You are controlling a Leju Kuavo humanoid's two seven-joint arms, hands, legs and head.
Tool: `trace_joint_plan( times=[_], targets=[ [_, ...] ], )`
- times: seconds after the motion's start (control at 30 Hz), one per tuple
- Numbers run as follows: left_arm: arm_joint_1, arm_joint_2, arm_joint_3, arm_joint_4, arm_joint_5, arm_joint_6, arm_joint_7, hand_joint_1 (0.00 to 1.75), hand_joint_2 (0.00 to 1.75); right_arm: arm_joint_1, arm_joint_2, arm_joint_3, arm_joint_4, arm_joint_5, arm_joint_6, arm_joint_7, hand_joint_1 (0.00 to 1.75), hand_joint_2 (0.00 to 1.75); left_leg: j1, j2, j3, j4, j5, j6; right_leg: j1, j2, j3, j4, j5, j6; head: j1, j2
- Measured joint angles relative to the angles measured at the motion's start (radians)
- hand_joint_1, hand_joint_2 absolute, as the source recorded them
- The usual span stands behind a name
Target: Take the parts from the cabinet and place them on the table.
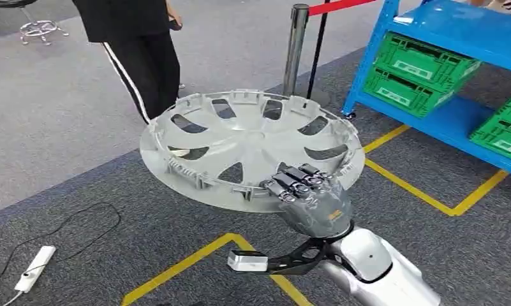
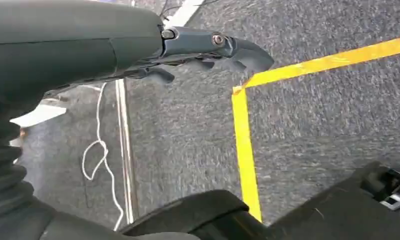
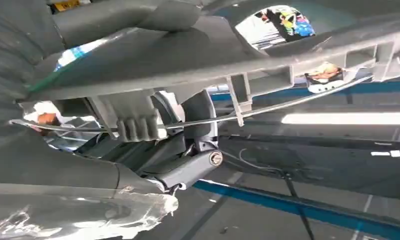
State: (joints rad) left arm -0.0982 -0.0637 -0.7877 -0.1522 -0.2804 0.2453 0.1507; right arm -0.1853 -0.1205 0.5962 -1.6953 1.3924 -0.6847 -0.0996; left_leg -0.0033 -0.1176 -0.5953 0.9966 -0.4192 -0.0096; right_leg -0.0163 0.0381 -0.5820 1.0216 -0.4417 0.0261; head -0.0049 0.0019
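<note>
Carrying: the right hand [image 1: 310,194] grips a round pale-grey plastic wheel cover [image 1: 249,146] at its near rim, fingers curled over the edge.
Head view, part: the wheel cover sits roughly level above the grey carpeted floor [image 1: 80,121], inner face up, probably so that it stays balanced from a single-edge grip.
Head view, surroundings: a blue metal shelf rack [image 1: 431,121] with green plastic crates [image 1: 418,70] stands to the right; a person in black trousers [image 1: 144,64] stands beyond the cover, near a steel post [image 1: 295,44]; yellow floor tape [image 1: 189,264] and a white power strip [image 1: 36,268] lie below.
Head view, table: no table shows, so I judge the part is in transit between cabinet and table.
Left wrist view: the left hand [image 2: 207,50] hangs over the carpet and the yellow tape, fingers loosely extended and holding nothing, likely kept clear of the load.
Right wrist view: dark fingers [image 3: 135,127] wrap the cover's ribbed rim beside a thin wire ring [image 3: 287,102]; the hold looks firm.
Risk: an edge grip on a wide disc could let it tip.
</note>
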Motion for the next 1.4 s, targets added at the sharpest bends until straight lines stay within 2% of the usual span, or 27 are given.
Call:
trace_joint_plan(
  times=[0.03,0.07,0.13,0.2,0.27,0.3,0.33,0.37,0.4,0.5,0.57,0.63,0.7,0.77,0.83,0.87,0.9,1.0,1.07,1.1,1.17,1.2,1.23,1.3,1.33,1.37,1.4],
  targets=[
    [-0.002,-0.001,0.000,0.000,-0.002,0.000,0.002,0.00,1.75,0.001,0.000,0.000,0.000,-0.001,0.000,0.001,1.75,1.75,-0.007,0.054,-0.008,0.022,-0.019,-0.006,0.002,-0.010,0.002,-0.001,0.000,-0.006,-0.009,0.000],
    [-0.005,-0.001,0.000,0.000,-0.002,-0.001,0.005,0.00,1.75,0.000,0.000,0.000,0.000,-0.002,0.000,0.003,1.75,1.75,-0.007,0.083,-0.034,0.080,-0.055,-0.011,0.004,-0.022,0.001,-0.001,-0.001,-0.012,-0.010,0.000],
    [-0.011,0.003,0.000,0.000,-0.001,-0.002,0.004,0.00,1.75,0.003,-0.002,0.000,0.000,-0.002,0.000,0.006,1.75,1.75,-0.005,0.105,-0.102,0.239,-0.128,-0.017,0.007,-0.051,0.000,-0.001,-0.002,-0.016,-0.010,0.000],
    [-0.015,0.002,0.000,0.000,-0.001,-0.002,0.004,0.00,1.75,0.002,-0.002,0.000,0.000,-0.002,0.000,0.006,1.75,1.75,-0.004,0.106,-0.118,0.291,-0.132,-0.019,0.008,-0.078,0.000,-0.001,-0.003,-0.017,-0.010,0.000],
    [-0.011,0.002,0.000,0.000,-0.001,-0.004,0.005,0.00,1.75,0.003,-0.002,0.001,0.000,-0.002,0.000,0.006,1.75,1.75,0.000,0.112,-0.061,0.188,-0.063,-0.020,0.008,-0.100,0.001,-0.001,-0.004,-0.016,-0.010,0.000],
    [-0.006,0.002,0.000,0.000,-0.002,-0.008,0.005,0.00,1.75,0.003,-0.002,0.001,0.000,-0.002,0.000,0.006,1.75,1.75,0.001,0.134,-0.015,0.100,-0.020,-0.020,0.007,-0.109,0.003,-0.001,-0.005,-0.014,-0.010,0.000],
    [-0.001,0.002,-0.001,0.000,-0.002,-0.009,0.007,0.00,1.75,0.002,-0.002,0.002,0.000,-0.003,0.000,0.006,1.75,1.75,0.000,0.181,0.015,0.034,-0.008,-0.024,0.011,-0.118,0.003,-0.001,-0.007,-0.009,-0.010,0.000],
    [0.001,0.002,-0.001,0.000,-0.002,-0.011,0.008,0.00,1.75,0.002,-0.003,0.002,0.000,-0.005,0.000,0.006,1.75,1.75,-0.012,0.191,0.022,0.010,-0.015,-0.021,0.019,-0.125,-0.002,0.008,-0.008,-0.004,-0.013,0.000],
    [0.002,0.002,-0.001,0.000,-0.002,-0.014,0.009,0.00,1.75,0.002,-0.003,0.002,0.000,-0.005,0.000,0.007,1.75,1.75,-0.011,0.184,0.018,0.005,-0.024,-0.003,0.021,-0.136,-0.007,0.007,-0.006,0.000,-0.009,0.000],
    [0.003,0.003,0.000,0.000,-0.001,-0.019,0.012,0.00,1.75,0.000,-0.003,0.004,0.000,-0.005,0.000,0.007,1.75,1.75,-0.012,0.145,0.015,-0.001,-0.017,0.016,0.015,-0.165,-0.001,0.007,-0.013,0.012,-0.010,0.000],
    [-0.001,0.002,0.000,0.000,0.000,-0.026,0.013,0.00,1.75,0.001,-0.003,0.007,0.000,-0.008,0.000,0.007,1.75,1.75,-0.005,0.125,0.017,-0.002,-0.015,0.028,0.010,-0.068,-0.036,0.081,-0.061,0.020,-0.009,0.000],
    [-0.002,0.000,0.000,0.000,0.000,-0.029,0.014,0.00,1.75,0.003,-0.007,0.010,0.000,-0.008,0.000,0.006,1.75,1.75,-0.005,0.101,0.016,-0.002,-0.013,0.034,0.011,-0.043,-0.122,0.259,-0.132,0.020,0.002,0.000],
    [-0.002,0.000,0.000,0.000,0.002,-0.030,0.014,0.00,1.75,0.005,-0.008,0.013,0.000,-0.007,0.000,0.006,1.75,1.75,-0.007,0.074,0.018,-0.001,-0.013,0.034,0.013,-0.042,-0.168,0.332,-0.136,0.016,0.002,0.000],
    [-0.002,-0.003,0.000,0.000,0.002,-0.030,0.014,0.00,1.75,0.005,-0.009,0.014,0.000,-0.008,0.000,0.006,1.75,1.75,-0.007,0.045,0.023,-0.001,-0.013,0.034,0.015,-0.035,-0.127,0.224,-0.054,0.005,0.002,0.000],
    [-0.003,-0.007,0.000,0.000,0.002,-0.030,0.014,0.00,1.75,0.005,-0.009,0.015,0.000,-0.008,0.000,0.006,1.75,1.75,-0.005,0.019,0.027,-0.001,-0.015,0.033,0.015,0.016,-0.047,0.043,0.032,-0.006,0.002,0.000],
    [-0.005,-0.008,0.000,0.000,0.002,-0.030,0.014,0.00,1.75,0.005,-0.010,0.016,0.000,-0.008,0.000,0.006,1.75,1.75,-0.009,0.012,0.021,0.001,-0.015,0.029,0.010,0.043,-0.025,0.026,0.016,-0.008,-0.002,0.000],
    [-0.006,-0.009,0.000,0.000,0.002,-0.031,0.014,0.00,1.75,0.002,-0.010,0.017,-0.001,-0.008,0.000,0.006,1.75,1.75,-0.003,-0.001,0.013,0.003,-0.013,0.023,0.012,0.036,-0.018,0.001,0.012,-0.001,0.001,0.000],
    [-0.006,-0.009,0.000,0.000,0.002,-0.032,0.014,0.00,1.75,0.000,-0.011,0.018,0.000,-0.008,0.000,0.006,1.75,1.75,0.004,-0.027,0.007,-0.006,-0.006,0.003,0.016,0.011,-0.014,-0.008,0.017,-0.007,0.000,0.000],
    [-0.008,-0.008,0.000,0.000,0.002,-0.034,0.015,0.00,1.75,0.000,-0.011,0.018,0.000,-0.008,0.000,0.006,1.75,1.75,-0.003,0.058,-0.009,0.040,-0.045,-0.004,0.011,-0.015,0.000,-0.028,0.022,-0.015,-0.003,0.000],
    [-0.011,-0.005,0.000,0.000,0.002,-0.034,0.015,0.00,1.75,0.001,-0.011,0.018,0.000,-0.011,0.000,0.007,1.75,1.75,-0.003,0.083,-0.041,0.110,-0.084,-0.010,0.011,-0.029,0.002,-0.029,0.022,-0.016,0.001,0.000],
    [-0.020,-0.002,0.001,0.000,0.002,-0.034,0.015,0.00,1.75,0.002,-0.013,0.018,0.000,-0.010,0.000,0.008,1.75,1.75,-0.001,0.098,-0.108,0.255,-0.143,-0.019,0.010,-0.059,0.001,-0.029,0.019,-0.018,-0.001,0.000],
    [-0.022,-0.001,0.001,0.000,0.002,-0.034,0.015,0.00,1.75,0.001,-0.013,0.018,0.000,-0.010,0.000,0.007,1.75,1.75,0.003,0.099,-0.121,0.287,-0.146,-0.024,0.008,-0.073,0.002,-0.029,0.018,-0.016,0.000,0.000],
    [-0.022,0.001,0.000,0.000,0.002,-0.034,0.015,0.00,1.75,0.001,-0.013,0.018,0.000,-0.010,0.000,0.007,1.75,1.75,0.007,0.101,-0.112,0.276,-0.125,-0.029,0.006,-0.086,0.003,-0.029,0.016,-0.014,-0.001,0.000],
    [-0.017,0.001,0.000,0.000,0.002,-0.036,0.017,0.00,1.75,0.002,-0.013,0.018,0.000,-0.010,0.000,0.007,1.75,1.75,0.022,0.117,-0.047,0.144,-0.039,-0.043,0.000,-0.107,0.009,-0.027,0.011,-0.005,0.000,0.000],
    [-0.013,0.002,0.000,0.000,0.002,-0.036,0.017,0.00,1.75,0.002,-0.013,0.019,0.000,-0.010,0.000,0.007,1.75,1.75,0.030,0.147,-0.008,0.062,0.003,-0.053,-0.002,-0.117,0.011,-0.022,0.006,0.003,0.000,0.000],
    [-0.011,-0.004,0.000,0.000,0.001,-0.036,0.018,0.00,1.75,0.002,-0.013,0.019,0.000,-0.010,0.000,0.007,1.75,1.75,0.020,0.187,0.004,0.036,-0.009,-0.069,0.008,-0.121,0.006,-0.013,0.001,0.014,-0.005,0.000],
    [-0.008,0.000,0.000,0.001,0.002,-0.039,0.018,0.00,1.75,0.001,-0.014,0.019,0.000,-0.010,0.000,0.007,1.75,1.75,0.023,0.183,0.009,0.006,-0.025,-0.042,0.012,-0.131,-0.003,0.002,-0.004,0.020,-0.011,0.000]
  ],
)
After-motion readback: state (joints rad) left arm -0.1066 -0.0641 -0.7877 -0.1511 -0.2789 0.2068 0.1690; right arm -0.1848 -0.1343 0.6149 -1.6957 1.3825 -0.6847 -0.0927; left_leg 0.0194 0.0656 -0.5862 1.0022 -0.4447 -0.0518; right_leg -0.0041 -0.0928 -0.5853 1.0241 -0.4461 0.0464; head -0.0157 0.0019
